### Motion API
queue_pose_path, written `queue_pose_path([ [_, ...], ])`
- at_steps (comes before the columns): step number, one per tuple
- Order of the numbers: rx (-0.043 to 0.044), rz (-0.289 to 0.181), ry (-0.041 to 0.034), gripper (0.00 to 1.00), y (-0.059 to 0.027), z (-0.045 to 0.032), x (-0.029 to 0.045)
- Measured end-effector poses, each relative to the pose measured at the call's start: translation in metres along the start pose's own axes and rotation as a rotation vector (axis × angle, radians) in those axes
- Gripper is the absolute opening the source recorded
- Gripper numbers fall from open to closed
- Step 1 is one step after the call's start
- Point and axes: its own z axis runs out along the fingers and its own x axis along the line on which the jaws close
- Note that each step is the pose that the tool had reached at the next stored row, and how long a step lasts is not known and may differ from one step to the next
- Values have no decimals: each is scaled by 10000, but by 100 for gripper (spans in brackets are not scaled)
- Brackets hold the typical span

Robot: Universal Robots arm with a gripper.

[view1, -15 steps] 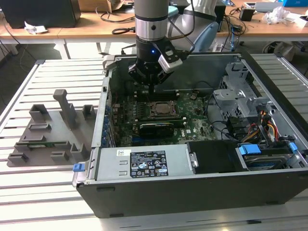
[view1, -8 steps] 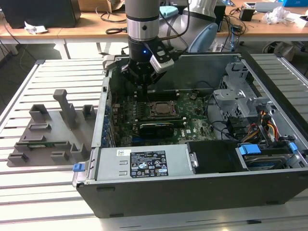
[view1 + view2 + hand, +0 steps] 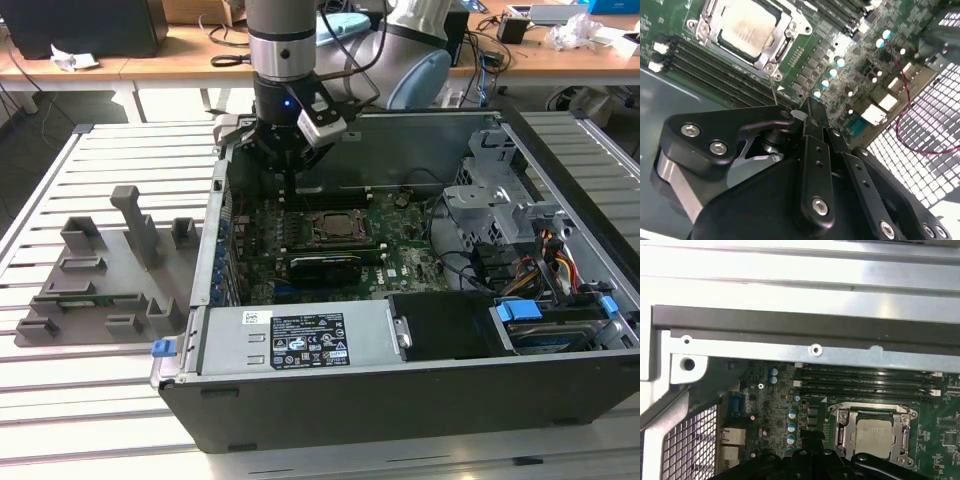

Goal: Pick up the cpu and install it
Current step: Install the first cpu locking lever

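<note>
in the exterior view the arm reaches down into the open computer case [image 3: 400,400], its gripper [image 3: 288,170] hanging over the far part of the motherboard [image 3: 400,265], toward the exterior view's left of the socket. the cpu [image 3: 335,226] lies flat in its socket, framed by the metal retention bracket; in the second wrist view the silvery top of the cpu [image 3: 747,26] shows inside the bracket [image 3: 785,47], and in the first wrist view the cpu [image 3: 873,434] sits in the same frame just beside the memory slots [image 3: 865,382]. in the second wrist view the gripper [image 3: 807,107] has its black fingers [image 3: 812,130] drawn together with nothing between them, hovering above the board near the socket's corner and apart from the chip. a thin metal lever [image 3: 773,90] stands up from that corner, just beside the fingertips. the black expansion card [image 3: 325,265] lies on the near side of the socket. outside the case, on the exterior view's left, the grey plastic holder tray [image 3: 100,285] with upright blocks rests on the slatted table [image 3: 90,400].
</note>
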Motion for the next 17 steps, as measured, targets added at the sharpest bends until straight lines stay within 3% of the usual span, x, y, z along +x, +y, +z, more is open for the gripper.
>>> queue_pose_path([
  [6,-1,-1,0,11,155,-2,-7],
  [17,0,-1,0,11,170,-2,-22],
])
